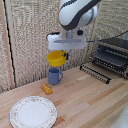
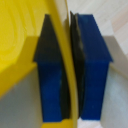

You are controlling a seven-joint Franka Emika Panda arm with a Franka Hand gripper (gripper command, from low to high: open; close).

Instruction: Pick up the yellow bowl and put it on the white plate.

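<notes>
The tool is gripping the yellow bowl by its rim: in the wrist view the two dark-blue fingers are pressing on either side of the thin yellow wall, with no gap showing between pads and plastic. The bowl is hanging just under the tool, clear of the wooden surface and tilted a little.

Directly beneath the bowl, the blue mug is standing on the surface, close under the bowl's lower edge. A little further from the tool, toward the exterior view's left and lower down, the small orange-yellow piece is lying on the wood. Beyond that, well away from the tool at the exterior view's lower left, the white plate is waiting, with nothing on it. On the other side, toward the exterior view's right, a dark wire rack and a toaster oven are sitting.

The carry toward the plate appears to be the step in hand. To do it well, the arm should probably be keeping the bowl high enough to pass over the mug, travelling steadily so the thin rim is not slipping in the pinch, then lowering over the plate's middle before releasing.
</notes>
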